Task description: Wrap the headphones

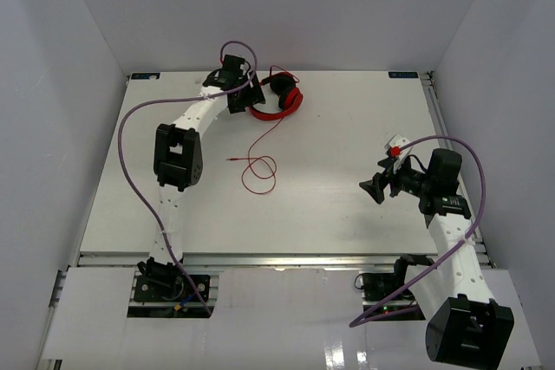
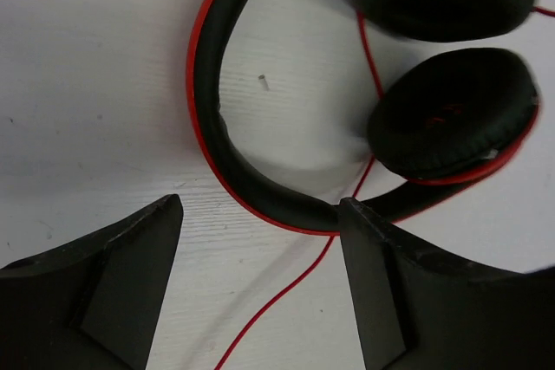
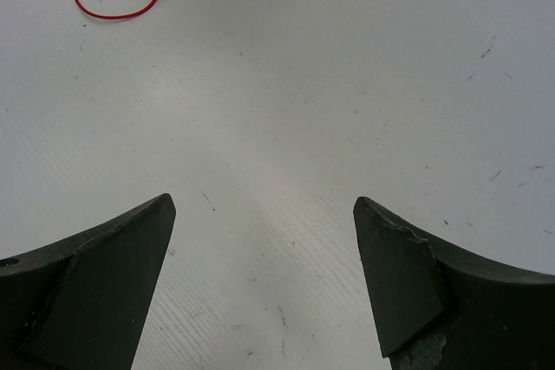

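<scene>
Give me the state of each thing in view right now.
headphones, lying on the table, not held.
cable, unwrapped, in loose loops on the table.
left hand, open, over the headband, gripping nothing.
right hand, open, empty.

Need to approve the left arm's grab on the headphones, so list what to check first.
1. Left pincer open: ok.
2. Headband centred between its fingers: not ok, it sits against one finger.
3. Cable clear of that gap: not ok, it runs through.
4. Right pincer open, empty: ok.
5. Right pincer away from the cable loop: ok.
</scene>
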